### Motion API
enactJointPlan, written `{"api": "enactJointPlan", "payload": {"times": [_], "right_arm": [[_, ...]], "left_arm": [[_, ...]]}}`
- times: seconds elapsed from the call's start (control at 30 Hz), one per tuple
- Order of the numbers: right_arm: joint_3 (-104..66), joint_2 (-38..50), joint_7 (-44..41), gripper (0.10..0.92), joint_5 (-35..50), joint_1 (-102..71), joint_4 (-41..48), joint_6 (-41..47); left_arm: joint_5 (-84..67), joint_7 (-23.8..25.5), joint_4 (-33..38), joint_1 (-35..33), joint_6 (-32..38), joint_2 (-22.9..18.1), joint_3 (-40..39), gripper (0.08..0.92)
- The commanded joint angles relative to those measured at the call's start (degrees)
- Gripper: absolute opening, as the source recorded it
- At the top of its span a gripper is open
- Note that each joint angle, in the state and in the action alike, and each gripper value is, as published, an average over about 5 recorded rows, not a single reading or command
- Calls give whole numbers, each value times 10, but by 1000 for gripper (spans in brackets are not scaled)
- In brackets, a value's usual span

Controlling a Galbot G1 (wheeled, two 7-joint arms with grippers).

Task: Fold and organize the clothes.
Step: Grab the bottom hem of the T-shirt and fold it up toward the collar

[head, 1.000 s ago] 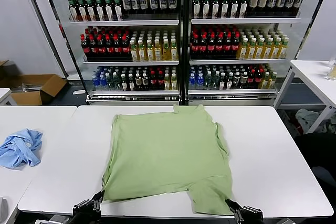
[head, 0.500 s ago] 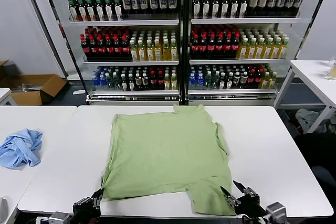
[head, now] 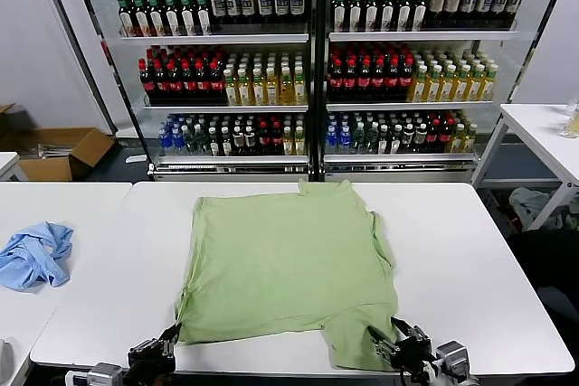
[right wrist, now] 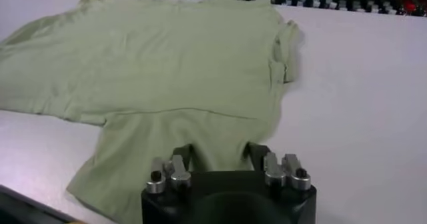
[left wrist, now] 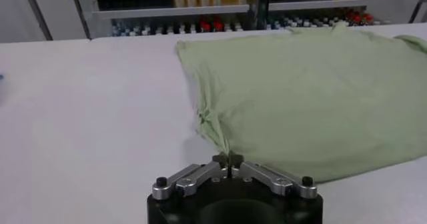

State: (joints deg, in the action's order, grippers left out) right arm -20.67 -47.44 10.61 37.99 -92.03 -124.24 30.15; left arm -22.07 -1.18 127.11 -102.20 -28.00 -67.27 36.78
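Note:
The clothes, one light green shirt point(head: 289, 268), lie spread flat on the white table point(head: 470, 259), collar end toward the right. My left gripper point(head: 172, 336) sits at the table's near edge, shut on the shirt's near-left hem corner point(left wrist: 220, 135), its tips point(left wrist: 228, 159) pressed together. My right gripper point(head: 384, 343) is over the near sleeve. Its fingers point(right wrist: 183, 159) stand on either side of some green cloth point(right wrist: 220, 139), not yet shut on it. The shirt's chest print is hidden.
A crumpled light blue garment point(head: 36, 255) lies on the adjoining table to the left. Drink coolers point(head: 308, 70) full of bottles stand behind the table. A cardboard box point(head: 63, 151) is on the floor at far left, and another white table point(head: 543, 133) at right.
The right gripper opened, moved forward over the near sleeve, and is closing on the cloth. The left gripper has held its corner throughout. The shirt has barely shifted.

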Motion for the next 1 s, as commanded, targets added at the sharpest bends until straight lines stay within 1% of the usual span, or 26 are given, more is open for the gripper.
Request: {"api": "enactJointPlan", "payload": {"times": [0.03,0.23,0.33,0.47,0.63,0.8,1.0], "right_arm": [[19,-1,5,352,13,13,10,19],[9,-1,3,188,18,10,14,14],[-1,2,-3,124,24,8,12,7],[-29,12,-14,110,45,-3,-9,3],[-111,32,-43,110,73,-73,-76,11],[-193,37,-69,110,72,-177,-143,27],[-254,34,-94,110,38,-263,-197,31]], "left_arm": [[0,0,-1,2,0,0,0,85],[3,2,-1,6,0,-2,-3,85],[3,2,-3,10,0,-2,-5,85],[2,2,-3,10,0,1,-5,85],[-4,2,12,-6,1,8,6,85],[-13,1,32,-45,1,23,30,85],[-24,3,71,-106,-16,37,86,85]]}}
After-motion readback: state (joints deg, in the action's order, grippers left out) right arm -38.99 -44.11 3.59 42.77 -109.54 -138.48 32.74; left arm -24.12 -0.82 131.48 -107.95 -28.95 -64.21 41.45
